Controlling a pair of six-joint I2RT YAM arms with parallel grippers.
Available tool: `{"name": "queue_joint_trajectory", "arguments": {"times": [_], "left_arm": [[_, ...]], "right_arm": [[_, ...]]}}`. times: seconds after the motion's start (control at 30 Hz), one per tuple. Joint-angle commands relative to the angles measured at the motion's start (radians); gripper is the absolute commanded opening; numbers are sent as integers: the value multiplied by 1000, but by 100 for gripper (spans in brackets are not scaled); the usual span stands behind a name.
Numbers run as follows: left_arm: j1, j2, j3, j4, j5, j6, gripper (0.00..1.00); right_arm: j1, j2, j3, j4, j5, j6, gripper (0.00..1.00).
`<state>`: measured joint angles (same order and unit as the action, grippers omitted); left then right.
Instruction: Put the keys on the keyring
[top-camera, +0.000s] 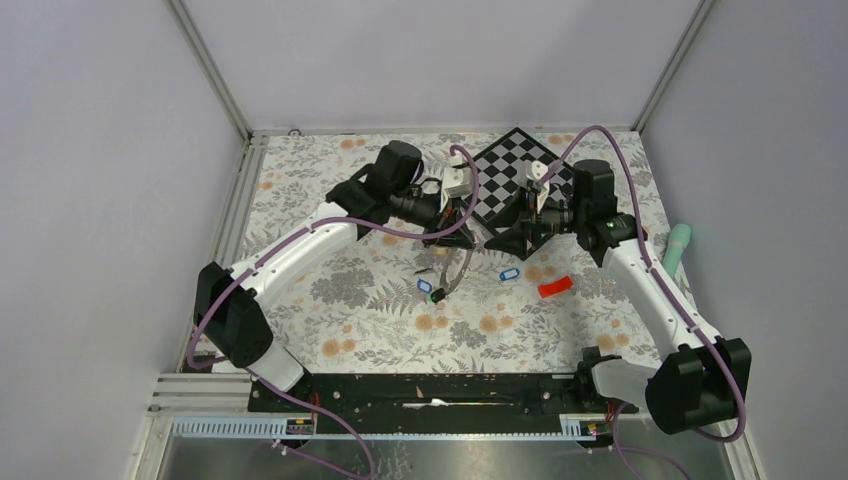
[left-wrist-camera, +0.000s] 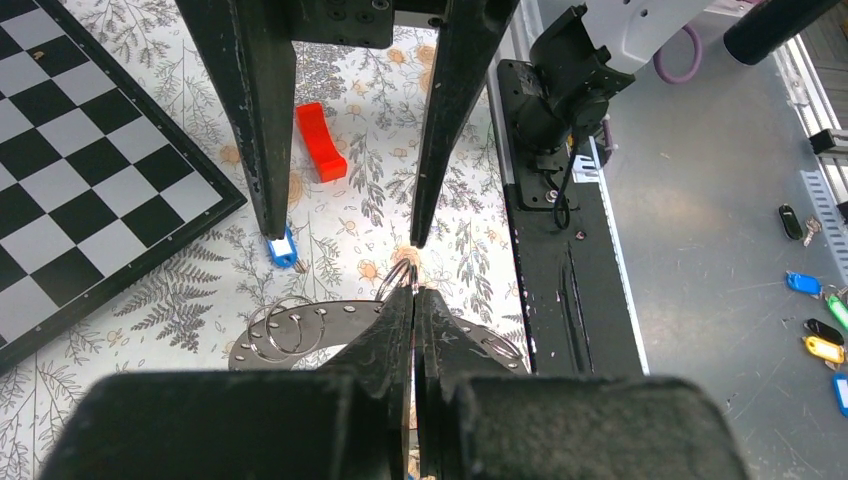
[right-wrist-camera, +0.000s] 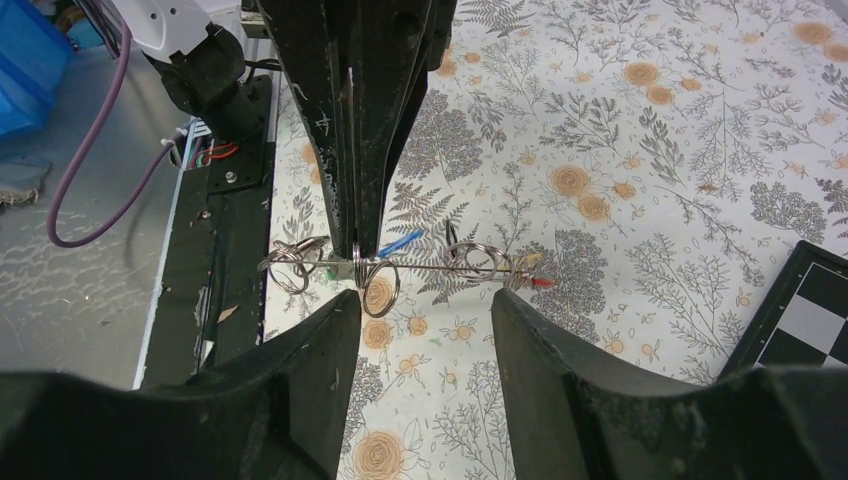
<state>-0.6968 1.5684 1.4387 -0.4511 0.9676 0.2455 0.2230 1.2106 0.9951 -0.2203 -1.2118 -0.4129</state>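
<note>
My left gripper (left-wrist-camera: 415, 292) is shut on the rim of the keyring (left-wrist-camera: 337, 316), a dark grey flat ring with small holes and wire split rings. In the top view the left gripper (top-camera: 447, 232) holds the keyring (top-camera: 462, 268) hanging above the mat, with a blue-tagged key (top-camera: 425, 286) and a darker one at its lower end. My right gripper (right-wrist-camera: 425, 305) is open just short of the edge-on keyring (right-wrist-camera: 440, 267), nothing between its fingers. A loose blue-tagged key (top-camera: 509, 273) lies on the mat, close to one right fingertip (left-wrist-camera: 272, 225).
A red oblong block (top-camera: 555, 287) lies right of the loose blue key. The chequered board (top-camera: 520, 170) sits at the back, behind both grippers. A teal object (top-camera: 680, 248) lies at the right edge. Several more tagged keys (left-wrist-camera: 822, 335) lie on the grey metal surface beyond the arm bases.
</note>
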Motion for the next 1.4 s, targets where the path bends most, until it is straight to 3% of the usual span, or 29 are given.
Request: {"name": "queue_joint_trajectory", "arguments": {"times": [0.0,0.4,0.87,1.37], "left_arm": [[7,-39,-3,71,86,34,0],[6,-36,-25,98,88,20,0],[6,-49,-57,42,105,136,0],[7,-70,-47,113,-22,13,0]], "right_arm": [[15,-27,-11,10,10,-26,57],[33,-28,-85,119,53,59,56],[33,10,-83,253,123,209,53],[30,-69,17,-98,3,-106,54]]}}
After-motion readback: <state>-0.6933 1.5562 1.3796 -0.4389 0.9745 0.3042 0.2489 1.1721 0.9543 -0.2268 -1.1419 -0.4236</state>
